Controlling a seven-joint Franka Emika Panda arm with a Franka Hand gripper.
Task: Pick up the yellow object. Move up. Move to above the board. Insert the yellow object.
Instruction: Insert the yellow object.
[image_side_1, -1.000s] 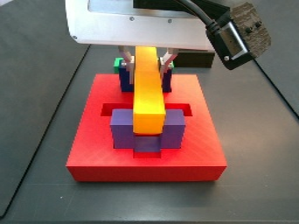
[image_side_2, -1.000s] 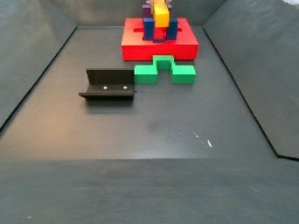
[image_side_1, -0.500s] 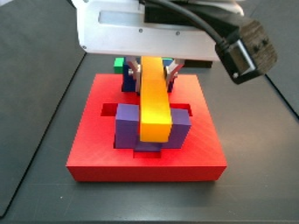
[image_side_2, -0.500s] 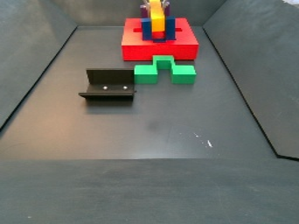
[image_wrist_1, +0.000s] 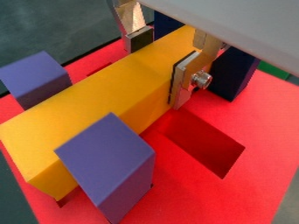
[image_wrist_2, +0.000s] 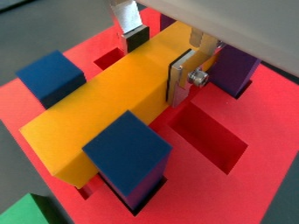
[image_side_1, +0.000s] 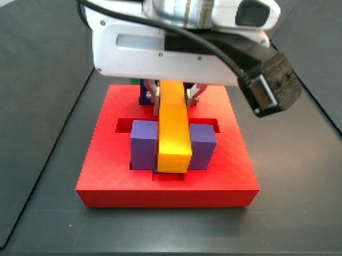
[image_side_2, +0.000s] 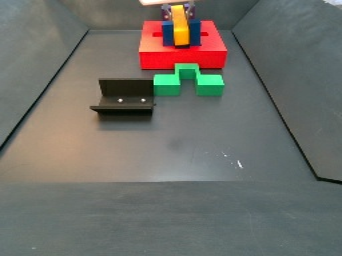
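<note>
Between the jaws (image_wrist_1: 160, 59), clamped: long slim yellow bar with orange sides (image_wrist_1: 105, 109), middle gripped. Bar lies low between the purple upright blocks (image_side_1: 201, 146) on the flat red square slab (image_side_1: 94, 170). Judgement: insertion under way; press straight down, keep bar level, release only once seated.

Yellow object (image_wrist_1: 100, 109): yellow top, orange sides. Board (image_side_1: 120, 180) red w/ 2 purple blocks (image_side_1: 202, 146). Gripper (image_wrist_1: 167, 54) over board: silver fingers, white body. Green piece (image_side_2: 187, 79), black fixture (image_side_2: 123, 97), grey floor (image_side_2: 174, 150).
</note>
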